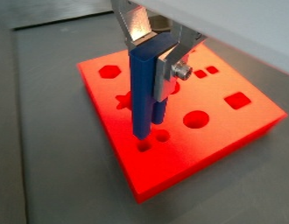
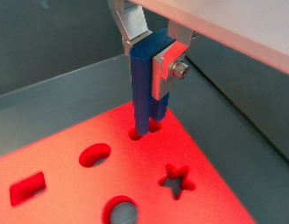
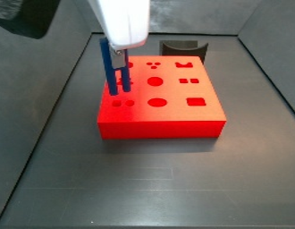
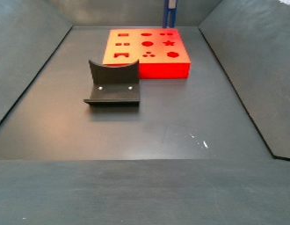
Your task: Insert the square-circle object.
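My gripper [image 1: 154, 61] is shut on the square-circle object [image 1: 144, 87], a slim blue peg of two parallel bars, and holds it upright. Both wrist views show the peg [image 2: 144, 87] between the silver fingers [image 2: 135, 24]. Its lower ends are near a pair of small holes [image 1: 144, 146] near a corner of the flat red block [image 1: 243, 128]. In a wrist view the tips are still above the block, not in the holes [image 2: 142, 133]. In a side view the peg [image 3: 114, 70] stands over the block's [image 3: 162, 126] left part.
The red block [image 4: 148, 71] carries several shaped holes: a star [image 2: 174, 181], a circle [image 1: 196, 118] and a square [image 1: 237, 101]. The dark fixture [image 4: 112, 84] stands on the floor beside the block, also seen in a side view [image 3: 182, 48]. Grey bin walls [image 3: 48, 134] surround the floor.
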{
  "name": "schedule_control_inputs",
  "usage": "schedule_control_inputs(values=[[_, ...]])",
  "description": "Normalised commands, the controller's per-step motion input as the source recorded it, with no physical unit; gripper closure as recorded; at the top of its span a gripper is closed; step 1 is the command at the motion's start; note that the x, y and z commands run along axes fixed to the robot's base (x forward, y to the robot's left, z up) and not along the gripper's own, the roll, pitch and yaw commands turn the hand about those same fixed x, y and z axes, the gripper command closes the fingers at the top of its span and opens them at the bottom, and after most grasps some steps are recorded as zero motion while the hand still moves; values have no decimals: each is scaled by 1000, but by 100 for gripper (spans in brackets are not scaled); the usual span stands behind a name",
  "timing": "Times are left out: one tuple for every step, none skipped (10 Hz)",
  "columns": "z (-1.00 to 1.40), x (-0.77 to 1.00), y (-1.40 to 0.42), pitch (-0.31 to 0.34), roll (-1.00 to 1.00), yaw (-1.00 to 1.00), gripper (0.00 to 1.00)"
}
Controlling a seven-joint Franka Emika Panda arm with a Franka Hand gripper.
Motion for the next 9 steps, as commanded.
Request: schedule_control_inputs(values=[[-109,209,-20,0,13,-846,100],[-106,457,-69,127,60,-449,100],[-111,300,-109,170,76,-417,100],[-103,74,-40,157,110,-263,100],[-111,154,-57,154,133,-326,100],[-100,157,0,187,177,-500,100],[-34,34,0,171,140,-469,100],[-14,-60,0,73,101,-214,100],[-43,-46,0,24,80,-131,100]])
